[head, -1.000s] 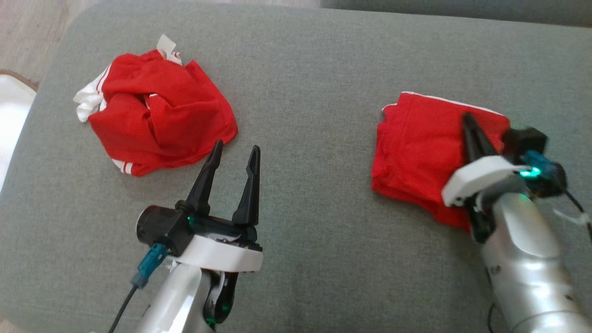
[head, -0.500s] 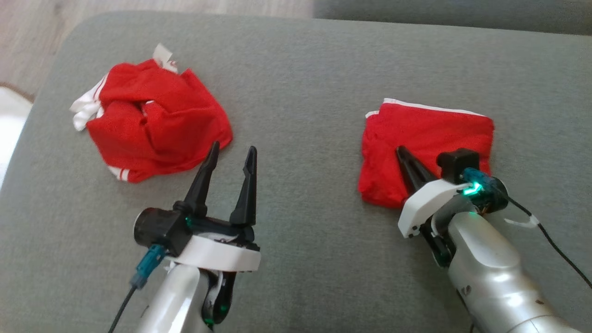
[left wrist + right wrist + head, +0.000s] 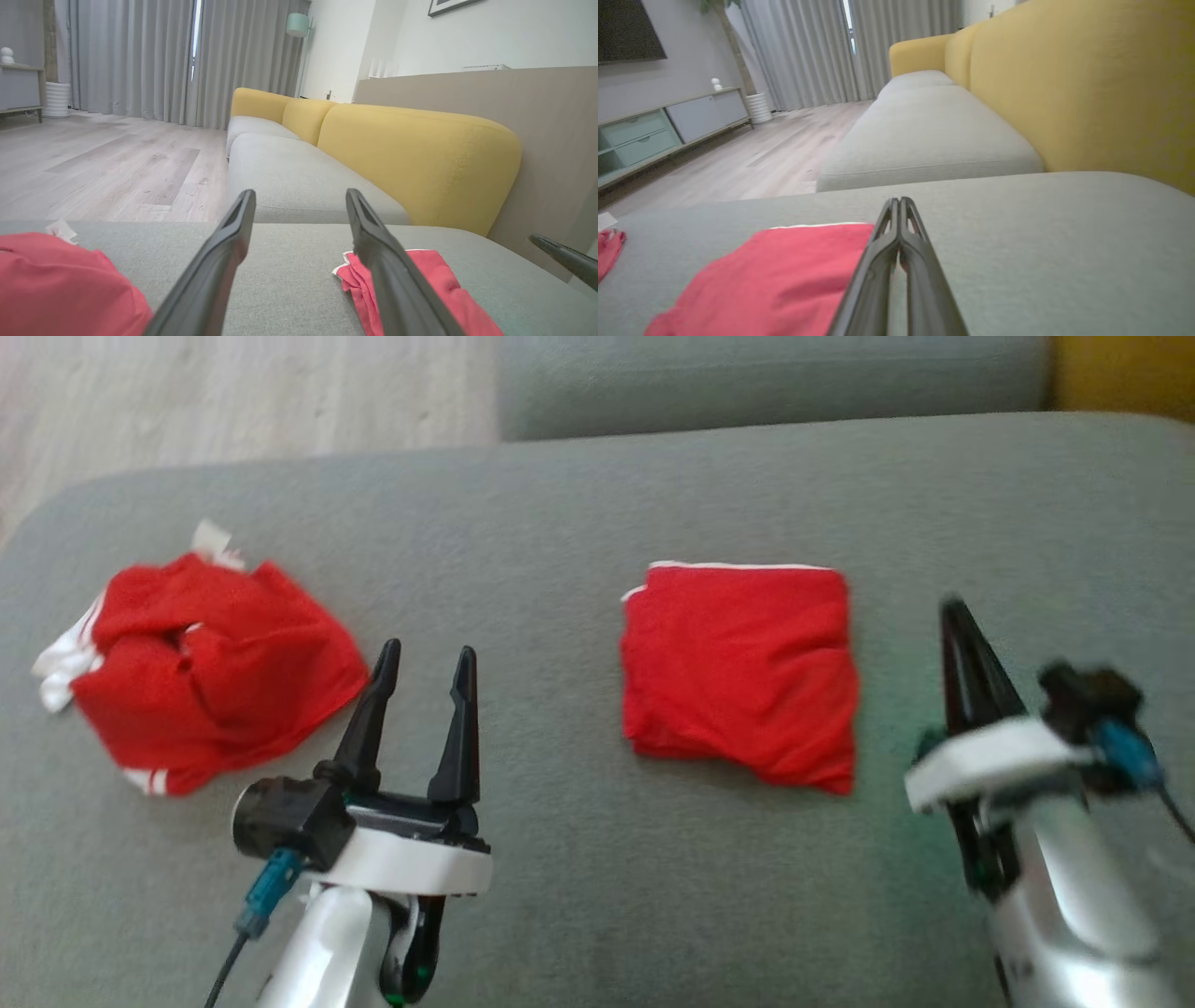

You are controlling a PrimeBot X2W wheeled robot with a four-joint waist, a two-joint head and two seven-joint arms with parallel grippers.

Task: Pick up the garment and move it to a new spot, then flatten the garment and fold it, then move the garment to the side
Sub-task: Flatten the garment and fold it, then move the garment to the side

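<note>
Sofa seat: a grey upholstered sofa seat (image 3: 579,513) carries both pieces of clothing.
Far left: a crumpled red garment with white trim (image 3: 205,672) lies bunched near the seat's left end, with white fabric poking out at its left and top edges. In the left wrist view it sits at the lower left (image 3: 56,280).
Left hand: the left hand (image 3: 428,650) is between the two garments. Its dark fingers are spread wide with nothing between them (image 3: 300,193), and its left fingertip is just beside the crumpled garment's right edge.
Centre right: the folded red fabric garment (image 3: 742,672) lies flat as a rough square on the seat, right of the left hand. A thin white edge runs along its far side (image 3: 784,270).
Right hand: the right hand (image 3: 954,607) is clenched, its fingers pressed together on nothing (image 3: 900,200). It is near the folded garment's right edge but apart from it.
Background: a pale wooden floor (image 3: 233,392) at upper left and a yellow sofa backrest (image 3: 1120,373) at upper right.
</note>
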